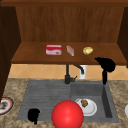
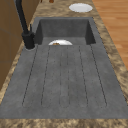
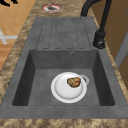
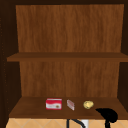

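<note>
Right hand (image 1: pixel 107 65) floats at the front edge of the low shelf (image 1: pixel 32 57), holding nothing; its fingers are too dark to read. The yellow potato (image 1: pixel 87 50), nearest to it, lies just up and left. One red box (image 1: pixel 53 50), one small packet (image 1: pixel 70 50) and one potato sit there; the left hand (image 1: pixel 33 115) hangs low by a red ball (image 1: pixel 67 114).

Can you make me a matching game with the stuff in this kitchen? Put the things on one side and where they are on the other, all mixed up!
Things:
1. red and white box
2. white plate
3. red ball
4. right hand

Places:
A. inside the sink basin
B. at the front edge of the sink, front view
C. on the cabinet's bottom shelf
D. in the air at the right end of the shelf's front edge

Pairs: 1-C, 2-A, 3-B, 4-D
</note>
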Robot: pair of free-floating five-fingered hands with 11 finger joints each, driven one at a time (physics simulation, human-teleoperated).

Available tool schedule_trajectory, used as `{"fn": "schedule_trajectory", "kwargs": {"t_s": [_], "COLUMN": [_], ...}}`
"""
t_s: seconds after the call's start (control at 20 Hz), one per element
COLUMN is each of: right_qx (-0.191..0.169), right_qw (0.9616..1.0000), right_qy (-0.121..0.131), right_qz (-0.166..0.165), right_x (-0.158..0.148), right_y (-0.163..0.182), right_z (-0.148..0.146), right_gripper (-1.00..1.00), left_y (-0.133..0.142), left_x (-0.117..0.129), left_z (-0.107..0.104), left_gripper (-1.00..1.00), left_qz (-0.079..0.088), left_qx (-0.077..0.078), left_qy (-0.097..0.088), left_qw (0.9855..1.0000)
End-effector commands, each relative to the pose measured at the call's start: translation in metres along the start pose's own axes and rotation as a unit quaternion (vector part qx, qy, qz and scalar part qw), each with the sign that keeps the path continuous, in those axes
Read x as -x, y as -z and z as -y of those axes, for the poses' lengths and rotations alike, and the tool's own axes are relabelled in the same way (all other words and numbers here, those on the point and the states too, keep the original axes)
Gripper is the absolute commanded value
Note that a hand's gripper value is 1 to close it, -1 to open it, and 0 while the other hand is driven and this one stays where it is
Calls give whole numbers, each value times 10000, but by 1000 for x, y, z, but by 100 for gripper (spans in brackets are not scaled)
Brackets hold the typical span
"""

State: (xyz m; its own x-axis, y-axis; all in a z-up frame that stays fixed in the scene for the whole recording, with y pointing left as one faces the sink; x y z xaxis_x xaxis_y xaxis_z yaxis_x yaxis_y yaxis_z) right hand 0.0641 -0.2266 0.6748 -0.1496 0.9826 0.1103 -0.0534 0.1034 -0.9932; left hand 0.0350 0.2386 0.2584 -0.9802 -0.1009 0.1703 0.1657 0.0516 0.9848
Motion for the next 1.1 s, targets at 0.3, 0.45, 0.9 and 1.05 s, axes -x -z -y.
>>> {"fn": "schedule_trajectory", "kwargs": {"t_s": [0.3, 0.45, 0.9, 1.05], "right_qx": [-386, -428, -577, -671], "right_qw": [9992, 9991, 9983, 9977], "right_qy": [34, 44, 68, 85], "right_qz": [-27, -35, -27, -35], "right_x": [-13, -13, -17, -21], "right_y": [52, 75, 147, 171], "right_z": [51, 64, 86, 83], "right_gripper": [-100, -100, -100, -100], "left_y": [0, 0, 0, 0], "left_x": [0, 0, 0, 0], "left_z": [0, 0, 0, 0], "left_gripper": [0, 0, 0, 0], "left_qz": [0, 0, 0, 0], "left_qx": [0, 0, 0, 0], "left_qy": [0, 0, 0, 0], "left_qw": [10000, 10000, 10000, 10000]}}
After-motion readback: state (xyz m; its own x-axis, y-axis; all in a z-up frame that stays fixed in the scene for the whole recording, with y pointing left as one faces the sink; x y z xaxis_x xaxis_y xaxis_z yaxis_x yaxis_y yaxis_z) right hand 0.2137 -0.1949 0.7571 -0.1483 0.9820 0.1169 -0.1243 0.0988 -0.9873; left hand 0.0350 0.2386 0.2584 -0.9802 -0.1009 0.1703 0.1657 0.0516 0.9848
